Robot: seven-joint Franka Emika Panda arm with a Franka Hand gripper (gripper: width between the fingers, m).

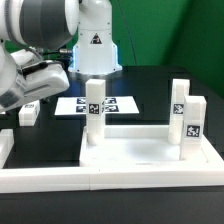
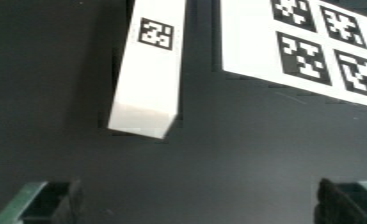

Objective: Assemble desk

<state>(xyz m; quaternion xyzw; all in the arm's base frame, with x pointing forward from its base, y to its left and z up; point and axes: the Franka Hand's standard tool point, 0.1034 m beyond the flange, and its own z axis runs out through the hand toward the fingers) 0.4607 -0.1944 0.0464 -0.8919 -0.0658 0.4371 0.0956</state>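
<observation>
Tabletop panel [image 1: 150,150] lower centre, three legs upright on it — gripper [image 2: 194,195] upper left, jaws wide apart, empty.

No readable words or numbers, only black-and-white square tags on white plastic block legs [image 1: 95,104] and flat white marker board [image 2: 322,45], plus triangle sign on white robot base [image 1: 95,40].

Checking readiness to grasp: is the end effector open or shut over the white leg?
Open. In the wrist view the end effector has its two dark fingers far apart, nothing between them; the white plastic block leg lies beyond, untouched.
</observation>
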